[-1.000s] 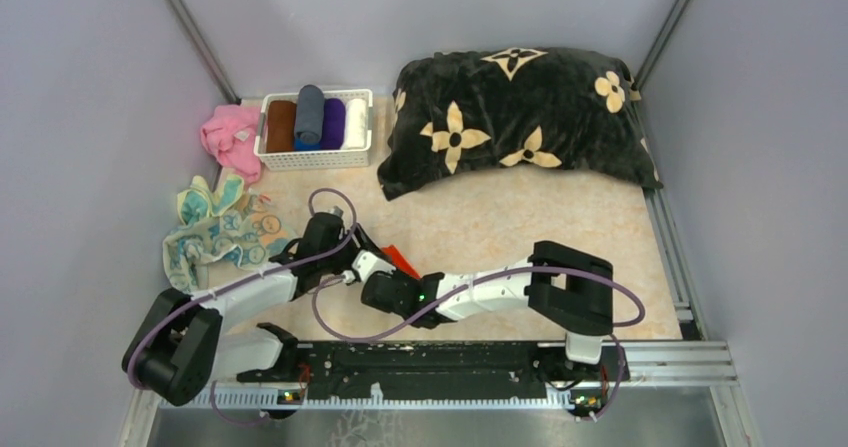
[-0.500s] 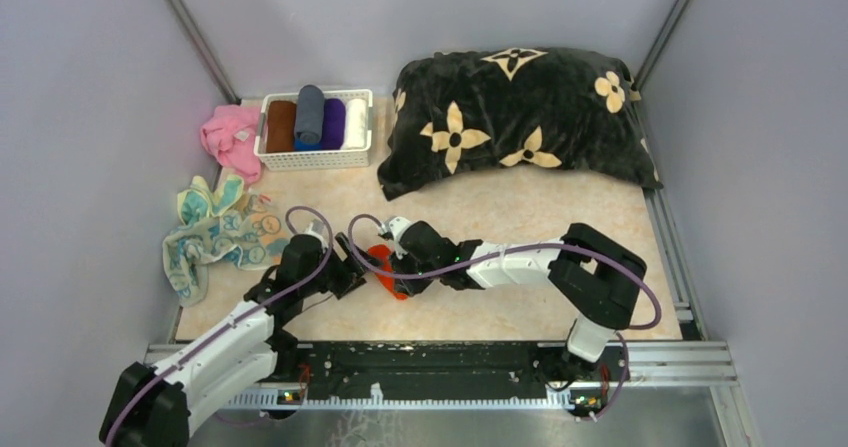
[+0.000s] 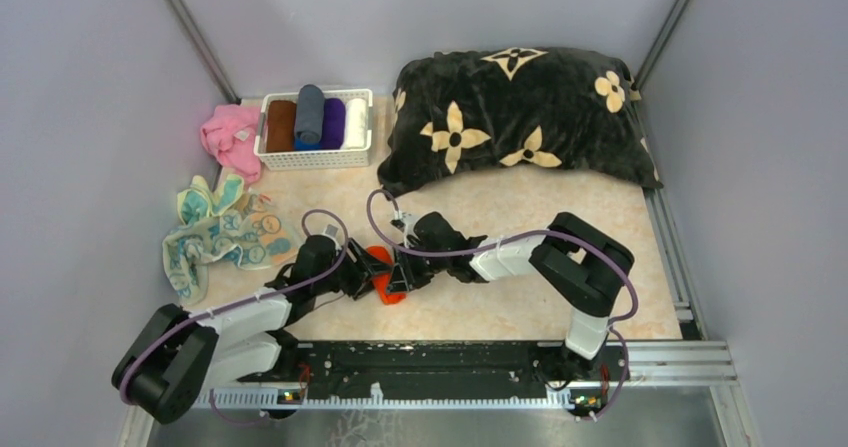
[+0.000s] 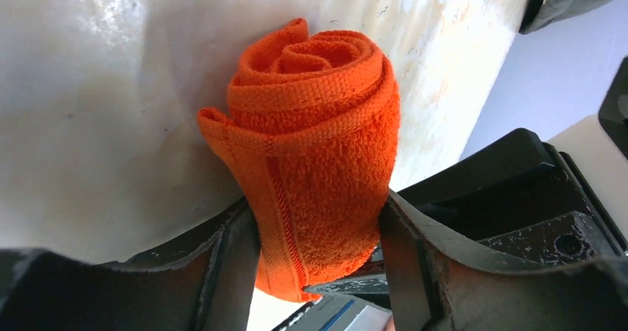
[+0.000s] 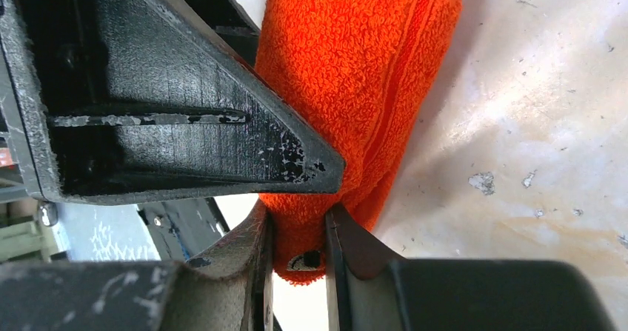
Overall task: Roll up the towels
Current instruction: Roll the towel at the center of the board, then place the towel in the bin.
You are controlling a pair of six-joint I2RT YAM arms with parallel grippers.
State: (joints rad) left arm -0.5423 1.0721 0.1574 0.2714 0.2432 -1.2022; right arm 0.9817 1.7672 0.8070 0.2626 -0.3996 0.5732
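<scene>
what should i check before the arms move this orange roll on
1. Roll finished: ok, the orange towel shows a spiral at its end.
2. Left gripper fingers on both sides of the roll: ok.
3. Right gripper fingers pinching one end: ok.
4. Outer hem lying flat: not ok, one corner sticks out.
5. Room in the white basket: cannot tell, rolls fill it and one lies on top.
6. Remaining work: not ok, the teal and yellow towels lie crumpled.
</scene>
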